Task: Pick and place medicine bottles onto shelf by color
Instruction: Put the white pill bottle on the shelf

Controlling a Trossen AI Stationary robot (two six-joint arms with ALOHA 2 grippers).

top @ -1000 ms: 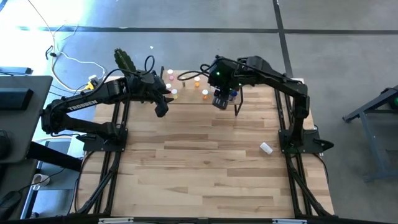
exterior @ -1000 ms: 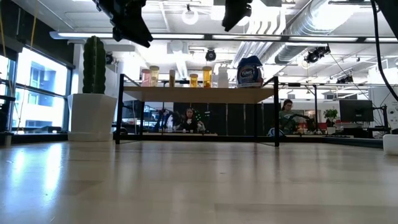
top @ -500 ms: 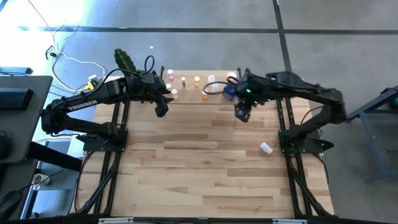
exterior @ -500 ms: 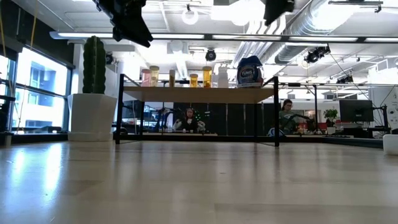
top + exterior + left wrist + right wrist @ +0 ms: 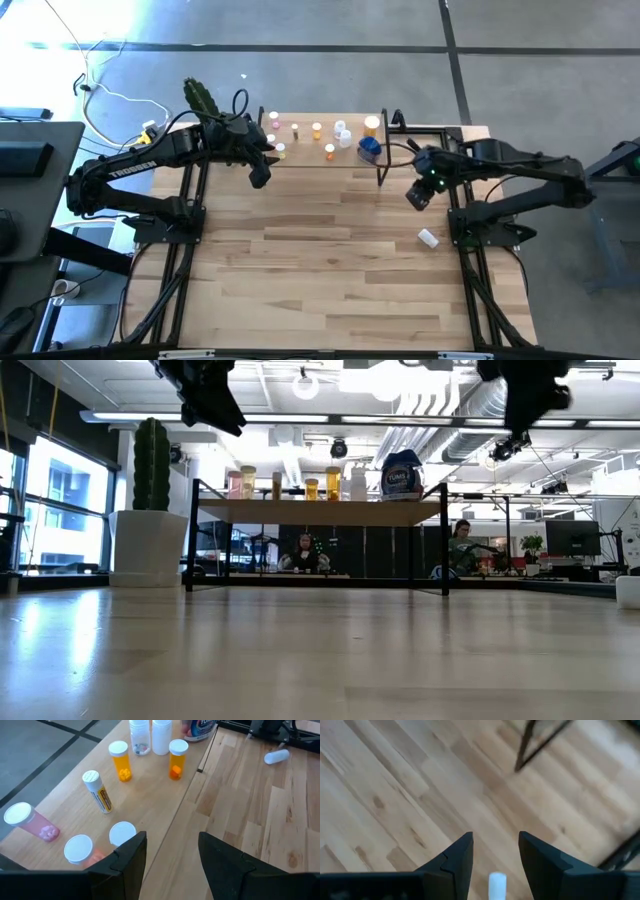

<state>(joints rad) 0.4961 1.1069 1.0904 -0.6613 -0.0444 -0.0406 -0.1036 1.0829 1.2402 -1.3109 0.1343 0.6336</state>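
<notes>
High view, right gripper [image 5: 419,193] aloft, empty

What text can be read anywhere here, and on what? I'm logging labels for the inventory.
"TROSSEN": white letters along the left arm in the high view.
"TUMS": on the blue bottle on the shelf, low view; the smaller print below is unreadable.
The slim yellow-labelled bottle in the left wrist view carries print too small to read.
Nothing else is legible.
</notes>
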